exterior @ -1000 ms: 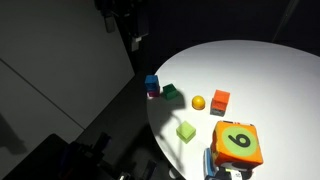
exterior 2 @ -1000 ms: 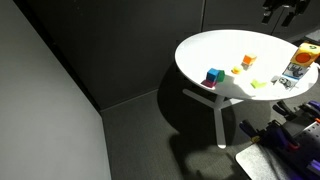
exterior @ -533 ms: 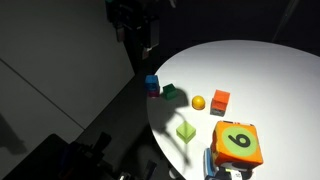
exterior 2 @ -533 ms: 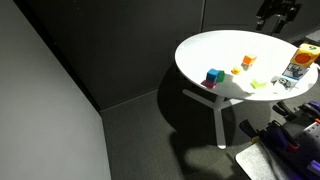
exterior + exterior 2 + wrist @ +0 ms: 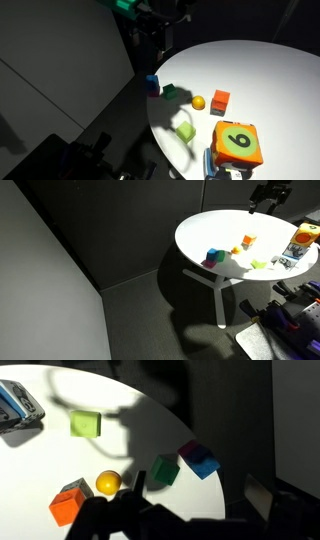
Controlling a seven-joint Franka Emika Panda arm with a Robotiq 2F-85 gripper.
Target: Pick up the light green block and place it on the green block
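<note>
The light green block [image 5: 186, 130] [image 5: 86, 424] sits alone on the white round table [image 5: 270, 75], partly in the arm's shadow, and shows in an exterior view [image 5: 259, 265]. The green block [image 5: 171, 93] [image 5: 165, 470] sits near the table's edge beside a blue block [image 5: 152, 83] [image 5: 200, 460] [image 5: 213, 257]. My gripper [image 5: 155, 42] [image 5: 268, 195] [image 5: 197, 492] is open and empty, held high above the table edge near the green and blue blocks. It is apart from every block.
An orange ball [image 5: 198, 102] [image 5: 108, 483] and a small orange block [image 5: 221, 100] [image 5: 68, 502] lie between the two green blocks. A big orange cube with a numbered green face [image 5: 238, 143] [image 5: 303, 237] stands past the light green block. Dark floor surrounds the table.
The arm has moved a little down and across, still high near the table's edge. Its shadow now falls on the light green block. No block has moved.
</note>
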